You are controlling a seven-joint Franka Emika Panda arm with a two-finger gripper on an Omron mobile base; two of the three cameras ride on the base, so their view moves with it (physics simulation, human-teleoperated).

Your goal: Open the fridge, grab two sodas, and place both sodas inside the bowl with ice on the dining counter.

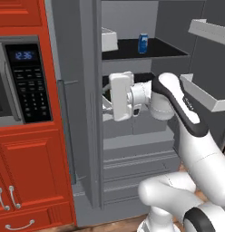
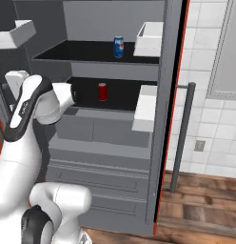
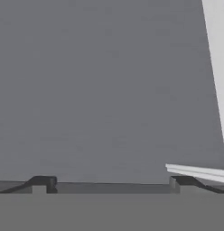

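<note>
1. Red soda can (image 2: 102,91): hidden behind the arm (image 1: 178,97) in the left base view.
2. Microwave (image 1: 17,81): cut off left of the fridge (image 1: 82,113).
3. Blue soda can (image 1: 143,43): markings too small to read.

Two soda cans, one blue can (image 2: 119,47) and one red can (image 2: 102,91), one microwave (image 1: 17,81).

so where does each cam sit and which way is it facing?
Left base view: behind-left of the arm, facing the open fridge; microwave at left.
Right base view: behind-right, same fridge, arm at left, red can.
Hand view: on the hand, facing a grey fridge wall; end effector open.
Both base views share the blue can.
</note>
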